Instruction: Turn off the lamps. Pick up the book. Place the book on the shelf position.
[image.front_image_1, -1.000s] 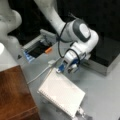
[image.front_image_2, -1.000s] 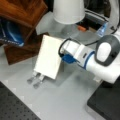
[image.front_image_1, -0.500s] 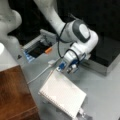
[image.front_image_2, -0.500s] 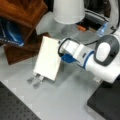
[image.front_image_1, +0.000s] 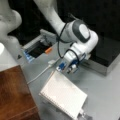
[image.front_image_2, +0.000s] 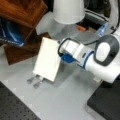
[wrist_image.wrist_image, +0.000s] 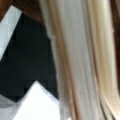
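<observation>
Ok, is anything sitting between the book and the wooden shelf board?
Nothing visible. The gripper is at the book along its edge, and in a front view bare grey table separates it from the wooden shelf board. Only a thin white cable lies nearby, off to the side.

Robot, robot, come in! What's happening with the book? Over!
Gripper open at the book's edge. Book tilted up off the table, not yet on the wooden shelf board. Nothing between them.
</observation>
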